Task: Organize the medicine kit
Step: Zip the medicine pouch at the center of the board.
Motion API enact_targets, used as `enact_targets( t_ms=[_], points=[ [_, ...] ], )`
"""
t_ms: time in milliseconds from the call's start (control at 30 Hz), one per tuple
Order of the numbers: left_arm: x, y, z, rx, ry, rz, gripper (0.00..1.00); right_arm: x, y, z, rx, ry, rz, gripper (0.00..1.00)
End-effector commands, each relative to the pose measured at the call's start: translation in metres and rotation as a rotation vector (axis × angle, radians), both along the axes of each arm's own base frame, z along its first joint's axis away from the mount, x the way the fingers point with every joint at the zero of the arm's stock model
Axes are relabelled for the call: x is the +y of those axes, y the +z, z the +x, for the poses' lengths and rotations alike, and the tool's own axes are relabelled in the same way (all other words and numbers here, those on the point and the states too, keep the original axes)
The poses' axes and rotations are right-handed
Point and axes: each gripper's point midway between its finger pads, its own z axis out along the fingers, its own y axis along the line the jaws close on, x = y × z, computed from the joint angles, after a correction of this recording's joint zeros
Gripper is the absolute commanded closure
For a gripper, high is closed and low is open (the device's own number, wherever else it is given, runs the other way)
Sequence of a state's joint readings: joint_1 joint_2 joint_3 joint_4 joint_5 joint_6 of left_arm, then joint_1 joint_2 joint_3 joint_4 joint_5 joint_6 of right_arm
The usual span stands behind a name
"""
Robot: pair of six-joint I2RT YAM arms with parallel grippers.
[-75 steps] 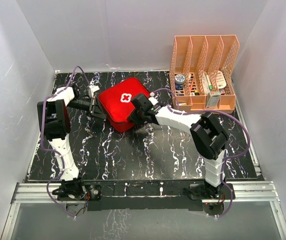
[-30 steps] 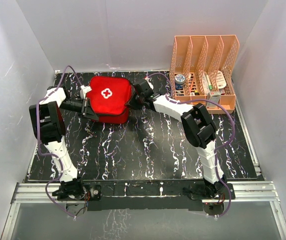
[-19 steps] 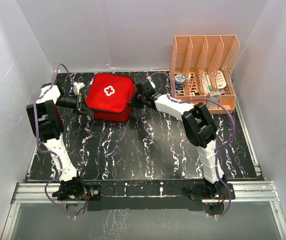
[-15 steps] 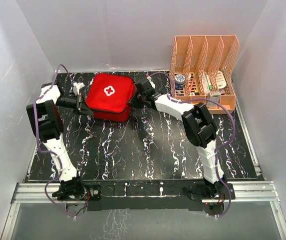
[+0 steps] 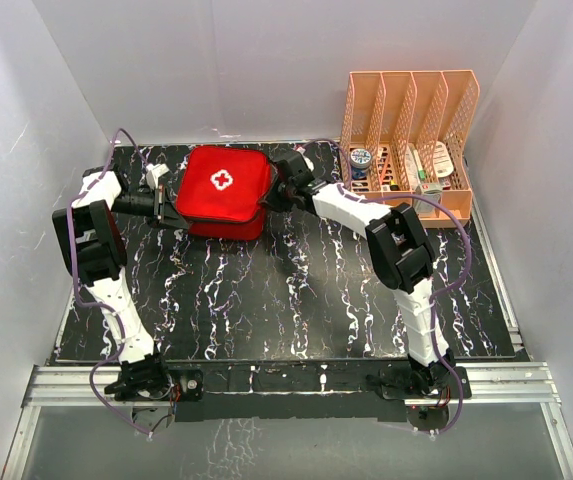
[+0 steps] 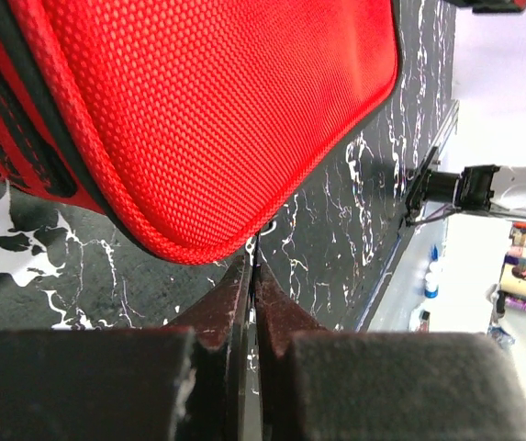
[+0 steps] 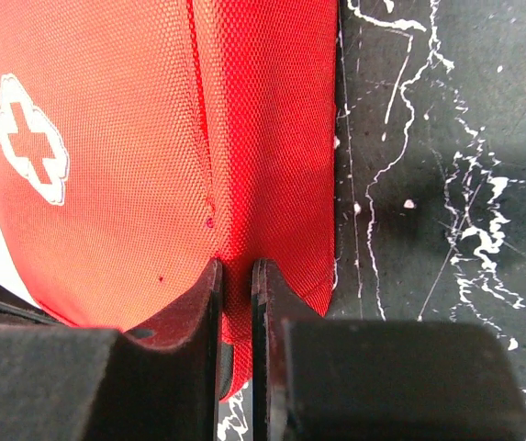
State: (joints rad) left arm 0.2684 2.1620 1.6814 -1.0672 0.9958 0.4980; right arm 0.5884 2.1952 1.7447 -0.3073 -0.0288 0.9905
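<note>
Medicine kit (image 5: 224,192) lies closed, cross up, on worktop (image 5: 286,300), left of file rack (image 5: 406,140). Right hand (image 7: 235,271) narrow, pinching fabric at kit's rack-side edge. Left hand (image 6: 251,266) fingers nearly together at kit's opposite edge; cannot tell if anything is pinched.

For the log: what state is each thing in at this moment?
medicine kit: closed, lying flat, white cross up.
left gripper: shut at the kit's edge; what it pinches, if anything, is unclear.
right gripper: shut on the kit's fabric edge.
file rack: upright, supplies in its compartments.
</note>
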Motion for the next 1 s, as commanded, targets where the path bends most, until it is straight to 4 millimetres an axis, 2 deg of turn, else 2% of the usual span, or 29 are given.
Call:
enact_targets(
  t_ms=[0, 167, 300, 400, 533, 600, 767, 867, 967],
  points=[
    [0.013, 0.021, -0.033, -0.008, -0.071, 0.051, 1.00, -0.098, 0.019, 0.069, -0.116, -0.258, -0.129, 1.00],
    [0.000, 0.023, -0.058, 0.017, -0.131, 0.028, 1.00, -0.106, 0.023, 0.078, -0.132, -0.270, -0.137, 1.00],
    [-0.009, 0.022, -0.064, 0.030, -0.137, 0.010, 1.00, -0.095, 0.031, 0.083, -0.161, -0.213, -0.072, 1.00],
    [-0.015, 0.021, -0.064, 0.027, -0.145, 0.006, 1.00, -0.086, 0.051, 0.081, -0.196, -0.181, -0.020, 1.00],
    [-0.024, 0.020, -0.062, 0.023, -0.166, 0.004, 1.00, -0.089, 0.090, 0.075, -0.268, -0.188, -0.012, 0.83],
    [-0.028, 0.020, -0.062, 0.025, -0.174, 0.002, 1.00, -0.095, 0.109, 0.071, -0.294, -0.195, -0.021, 0.78],
    [-0.033, 0.019, -0.062, 0.025, -0.180, 0.004, 1.00, -0.099, 0.136, 0.045, -0.297, -0.175, -0.018, 0.68],
    [-0.033, 0.017, -0.061, 0.027, -0.177, 0.008, 1.00, -0.089, 0.126, 0.020, -0.226, -0.141, 0.011, 0.65],
    [-0.034, 0.018, -0.060, 0.024, -0.175, 0.007, 1.00, -0.069, 0.107, -0.011, -0.141, -0.109, 0.041, 0.62]
  ],
)
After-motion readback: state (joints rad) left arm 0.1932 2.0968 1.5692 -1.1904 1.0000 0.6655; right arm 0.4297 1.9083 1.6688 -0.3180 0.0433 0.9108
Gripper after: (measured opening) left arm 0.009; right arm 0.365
